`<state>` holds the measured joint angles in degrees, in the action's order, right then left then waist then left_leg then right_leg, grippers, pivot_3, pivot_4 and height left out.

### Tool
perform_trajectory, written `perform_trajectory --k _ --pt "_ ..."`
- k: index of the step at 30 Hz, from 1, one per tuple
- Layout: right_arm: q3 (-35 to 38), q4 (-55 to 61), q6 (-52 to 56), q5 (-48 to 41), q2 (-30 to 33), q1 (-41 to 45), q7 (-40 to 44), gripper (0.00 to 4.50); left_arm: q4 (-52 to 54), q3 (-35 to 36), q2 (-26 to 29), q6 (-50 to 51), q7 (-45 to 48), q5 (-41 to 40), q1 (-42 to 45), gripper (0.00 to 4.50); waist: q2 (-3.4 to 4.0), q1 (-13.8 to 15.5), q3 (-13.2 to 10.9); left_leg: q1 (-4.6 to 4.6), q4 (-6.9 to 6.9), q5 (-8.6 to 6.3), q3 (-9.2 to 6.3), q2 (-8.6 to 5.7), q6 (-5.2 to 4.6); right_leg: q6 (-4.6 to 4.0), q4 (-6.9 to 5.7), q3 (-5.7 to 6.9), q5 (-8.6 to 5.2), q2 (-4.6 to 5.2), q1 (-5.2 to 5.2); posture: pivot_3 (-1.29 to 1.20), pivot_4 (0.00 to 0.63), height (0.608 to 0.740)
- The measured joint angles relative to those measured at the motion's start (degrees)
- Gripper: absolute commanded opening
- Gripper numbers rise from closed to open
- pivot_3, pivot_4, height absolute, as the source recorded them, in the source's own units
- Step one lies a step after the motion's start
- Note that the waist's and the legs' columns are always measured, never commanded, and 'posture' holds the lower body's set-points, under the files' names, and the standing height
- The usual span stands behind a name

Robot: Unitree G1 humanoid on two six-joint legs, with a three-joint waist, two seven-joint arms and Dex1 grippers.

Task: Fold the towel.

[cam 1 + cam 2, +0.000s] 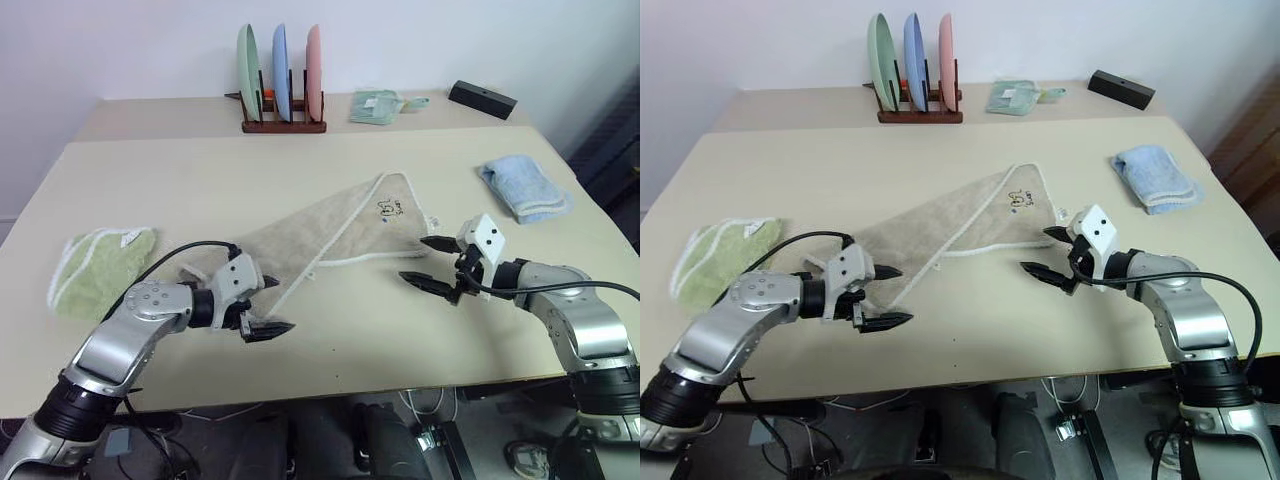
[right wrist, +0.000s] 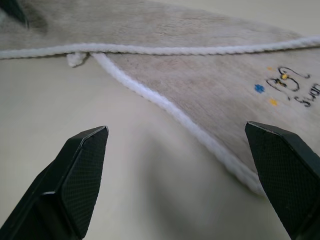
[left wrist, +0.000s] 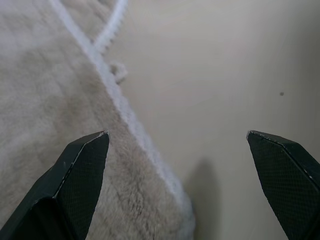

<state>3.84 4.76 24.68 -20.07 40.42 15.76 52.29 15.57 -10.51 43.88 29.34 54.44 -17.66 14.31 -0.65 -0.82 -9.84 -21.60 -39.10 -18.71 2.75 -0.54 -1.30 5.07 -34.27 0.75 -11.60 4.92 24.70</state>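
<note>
Both arms reach inward over table (image 1: 330, 360): left gripper (image 1: 271, 304) & right gripper (image 1: 427, 262) agape (nothing held), flanking towel (image 1: 330, 232).

Towel (image 1: 330, 235) mid-table, 2 open end effectors, L (image 1: 268, 305) & R (image 1: 432, 262), flanking.

The pale worktop (image 1: 200, 180) carries the beige towel (image 1: 330, 235) mid-surface, a green towel (image 1: 95, 268) at its left, a blue towel (image 1: 525, 187) at right, a plate rack (image 1: 283, 122) behind.
</note>
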Motion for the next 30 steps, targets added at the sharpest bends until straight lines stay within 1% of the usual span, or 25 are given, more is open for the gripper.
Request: perform_trajectory --k 4,12,13,14,21,22,28,29,30 --pt "0.73 2.36 0.22 -0.29 -0.07 -1.86 -1.53 4.45 -2.69 0.38 2.42 -1.59 -0.45 3.18 -1.0 4.5 0.0 0.18 0.0 0.0 0.0 0.01 -0.01 0.02 0.0 0.0 -0.01 0.01 0.0 -0.03 -0.01 0.0 0.15 0.74" --pt "0.84 2.34 0.04 -0.42 -0.1 -1.34 -1.84 4.45 -3.11 2.84 3.43 -0.55 0.22 3.17 -2.3 4.5 0.0 0.18 0.0 0.05 -0.03 0.01 -0.01 0.01 -0.01 0.0 -0.02 0.01 0.0 -0.03 -0.05 0.0 0.15 0.74" --pt "0.83 2.17 -0.16 -0.36 -0.28 -0.89 -1.92 4.5 -3.07 2.86 3.26 -0.21 0.27 3.18 -2.27 3.97 0.0 0.18 0.0 0.07 -0.03 0.01 0.0 0.01 -0.01 0.0 -0.02 0.01 0.0 -0.05 -0.07 0.0 0.15 0.74" --pt "0.79 2.08 -0.32 -0.3 -0.55 -0.65 -1.98 4.5 -3.07 2.93 3.07 0.0 0.21 3.18 -2.23 3.71 0.0 0.19 0.0 0.08 -0.03 0.01 -0.01 0.02 -0.01 0.01 -0.03 0.02 0.0 -0.07 -0.08 0.0 0.15 0.74" --pt "-0.74 1.11 -1.58 0.54 -1.5 -0.19 -2.33 4.5 -2.76 3.47 1.97 1.31 -0.27 2.93 -2.19 0.22 0.01 0.26 0.0 0.08 -0.04 0.01 0.0 0.01 -0.02 0.03 -0.02 0.02 0.01 -0.11 -0.11 0.0 0.15 0.74" --pt "-0.74 1.1 -1.61 0.62 -1.51 -0.18 -2.4 4.5 -2.46 3.58 1.97 1.53 -0.29 2.84 -2.29 0.07 0.01 0.24 0.0 0.08 -0.04 0.01 -0.01 0.02 -0.02 0.03 -0.02 0.02 0.01 -0.12 -0.11 0.0 0.15 0.74" --pt "-0.83 1.16 -1.7 0.85 -1.8 -0.2 -2.55 4.5 0.8 3.53 3.62 0.03 0.71 3.23 -5.1 0.07 0.01 0.21 0.0 0.08 -0.03 0.01 -0.01 0.03 -0.02 0.03 -0.02 0.02 0.01 -0.13 -0.11 0.0 0.15 0.74" --pt "-1.1 1.19 -1.89 1.27 -1.69 -0.17 -2.46 4.5 1.57 3.68 4.34 -0.01 1.53 2.89 -5.82 0.07 0.01 0.19 0.0 0.08 -0.03 0.01 0.0 0.04 -0.02 0.03 -0.02 0.02 0.0 -0.14 -0.1 0.0 0.15 0.74" --pt "-1.73 1.24 -2.4 1.98 -1.2 -0.14 -2.29 4.5 2.96 4.06 6.34 -0.03 3.48 1.89 -7.35 0.07 0.0 0.01 0.0 0.07 -0.03 0.01 0.0 0.06 -0.02 0.01 -0.01 0.01 0.0 -0.15 -0.08 0.0 0.15 0.74"
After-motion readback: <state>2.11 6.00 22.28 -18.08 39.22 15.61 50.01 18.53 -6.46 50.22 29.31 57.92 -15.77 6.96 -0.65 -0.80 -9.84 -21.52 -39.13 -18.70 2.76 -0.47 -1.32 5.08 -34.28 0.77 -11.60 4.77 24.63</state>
